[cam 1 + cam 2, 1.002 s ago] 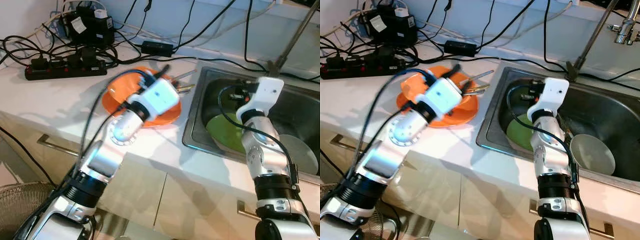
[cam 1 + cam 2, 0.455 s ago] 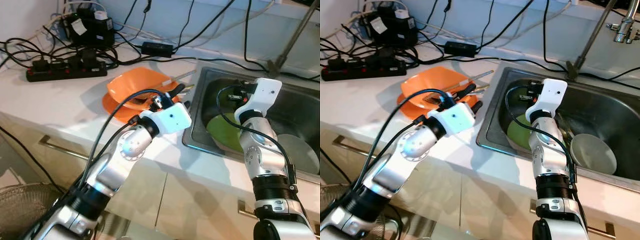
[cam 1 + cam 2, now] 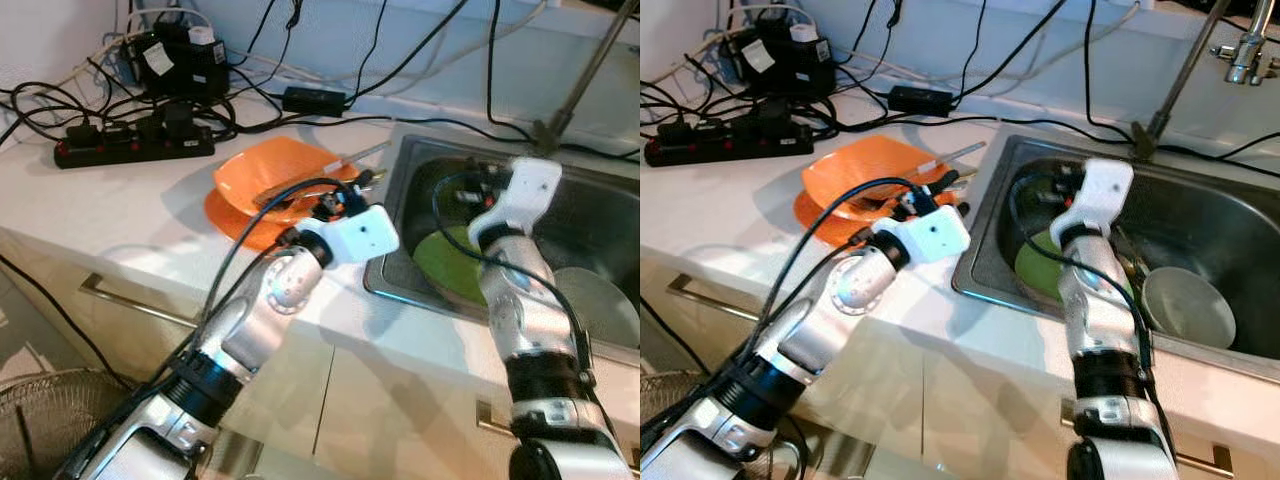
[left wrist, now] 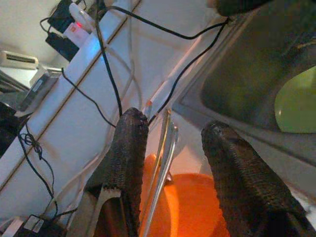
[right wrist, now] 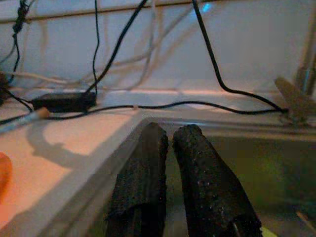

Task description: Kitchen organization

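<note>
On the counter, at 9 o'clock of the sink [image 3: 395, 215], utensils [image 4: 162, 163] lie across stacked orange plates [image 3: 262, 178]. Left gripper [image 4: 173, 143] is spread astride them; right gripper [image 5: 170, 148] is pressed together. Thin, stiff, slippery metal: pinch mid-handle.

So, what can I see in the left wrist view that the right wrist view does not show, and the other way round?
The left wrist view shows the open left gripper, the metal utensils between its fingers, the orange plate and the green plate in the sink. The right wrist view shows the shut right gripper and a black power adapter on the counter. Both show the sink, the white counter and black cables.
</note>
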Controlling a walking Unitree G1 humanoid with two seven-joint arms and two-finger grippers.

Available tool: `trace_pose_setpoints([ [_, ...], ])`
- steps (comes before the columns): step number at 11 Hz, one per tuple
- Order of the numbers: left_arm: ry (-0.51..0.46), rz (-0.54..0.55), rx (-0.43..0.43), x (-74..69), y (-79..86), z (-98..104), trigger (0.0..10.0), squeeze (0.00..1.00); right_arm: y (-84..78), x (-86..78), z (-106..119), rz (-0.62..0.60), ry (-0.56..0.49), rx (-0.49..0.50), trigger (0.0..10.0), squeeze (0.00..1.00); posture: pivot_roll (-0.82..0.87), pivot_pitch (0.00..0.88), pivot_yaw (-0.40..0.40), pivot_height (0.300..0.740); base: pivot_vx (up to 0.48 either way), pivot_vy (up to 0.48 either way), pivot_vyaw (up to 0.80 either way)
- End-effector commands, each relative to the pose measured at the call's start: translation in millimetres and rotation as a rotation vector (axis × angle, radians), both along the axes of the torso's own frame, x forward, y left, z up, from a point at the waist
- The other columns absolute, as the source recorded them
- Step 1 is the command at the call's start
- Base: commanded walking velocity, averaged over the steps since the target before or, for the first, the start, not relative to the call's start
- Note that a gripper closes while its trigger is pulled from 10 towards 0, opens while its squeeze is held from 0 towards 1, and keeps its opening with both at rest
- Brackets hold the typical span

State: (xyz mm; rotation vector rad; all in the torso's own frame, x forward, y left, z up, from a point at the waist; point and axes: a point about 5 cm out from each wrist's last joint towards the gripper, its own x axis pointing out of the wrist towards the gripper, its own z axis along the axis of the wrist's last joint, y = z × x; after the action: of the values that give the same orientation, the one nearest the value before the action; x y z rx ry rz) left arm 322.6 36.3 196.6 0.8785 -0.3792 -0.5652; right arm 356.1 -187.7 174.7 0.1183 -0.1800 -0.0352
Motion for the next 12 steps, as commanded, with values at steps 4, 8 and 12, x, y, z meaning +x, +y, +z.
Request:
trace_pose_setpoints([
  [4,-0.010,0.052,0.004,5.9,-3.7,3,10.0,0.00,-2.0,-5.1,3,-0.005,-0.053,0.012,10.0,0.00,0.20,0.024,-0.037,0.740,0.000,0.000,0.00],
  [8,-0.022,0.119,0.049,17.0,-4.3,4,10.0,0.00,4.8,-3.7,5,0.014,-0.065,0.025,10.0,0.00,0.20,0.030,-0.039,0.740,0.000,0.000,0.00],
  [12,-0.017,0.120,0.036,26.7,-13.5,7,0.0,0.00,5.8,-3.8,5,0.012,-0.065,0.030,10.0,0.00,0.18,0.029,-0.029,0.740,0.000,0.000,0.00],
])
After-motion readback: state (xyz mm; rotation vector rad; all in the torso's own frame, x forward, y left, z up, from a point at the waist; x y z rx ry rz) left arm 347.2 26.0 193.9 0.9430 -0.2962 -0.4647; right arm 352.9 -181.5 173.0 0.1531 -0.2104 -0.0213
